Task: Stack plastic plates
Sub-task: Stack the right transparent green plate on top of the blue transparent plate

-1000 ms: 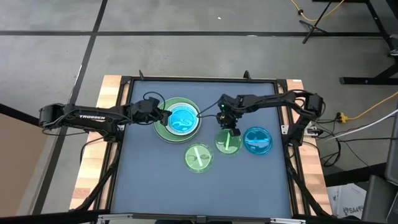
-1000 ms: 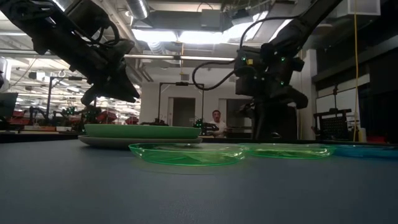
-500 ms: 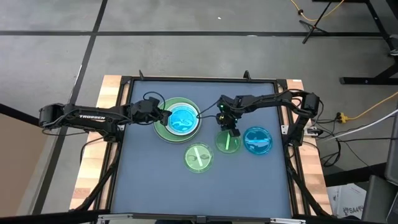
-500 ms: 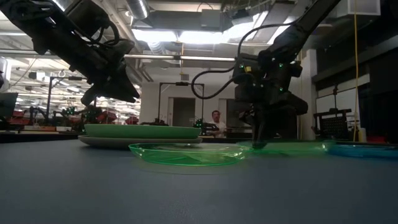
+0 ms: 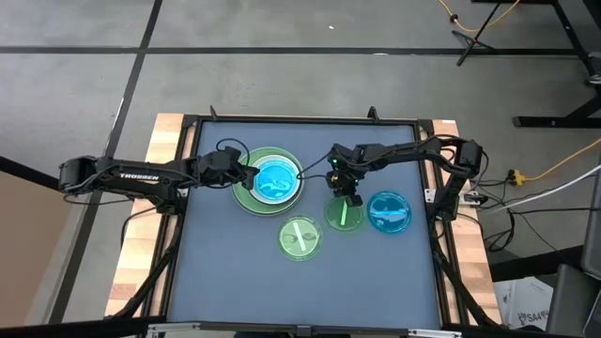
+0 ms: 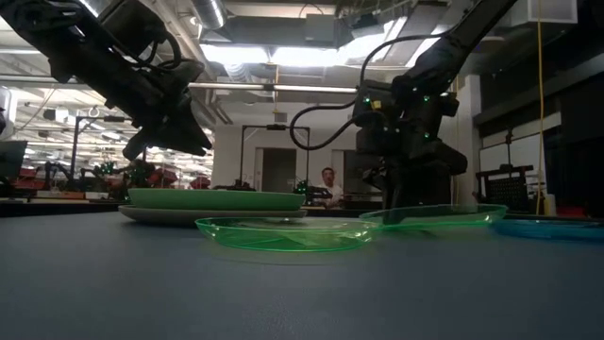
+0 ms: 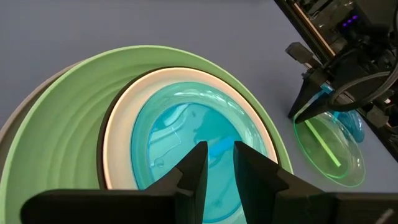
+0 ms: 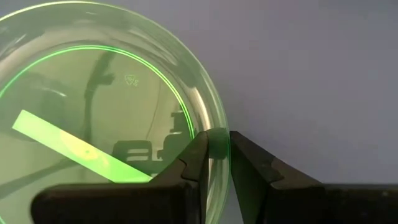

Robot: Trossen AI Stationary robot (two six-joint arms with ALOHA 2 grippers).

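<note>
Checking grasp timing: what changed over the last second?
The right gripper came down onto the rim of the small green plate and is still part-open around it; in the low view that plate now sits tilted, its near edge off the table. The left gripper stayed over the stack; the other green plate and blue plate didn't move.

right claw (image 8: 215, 163) | part-open around rim of translucent green plate (image 8: 93, 106) | blue-grey tabletop (image 8: 311, 74) beyond
</note>
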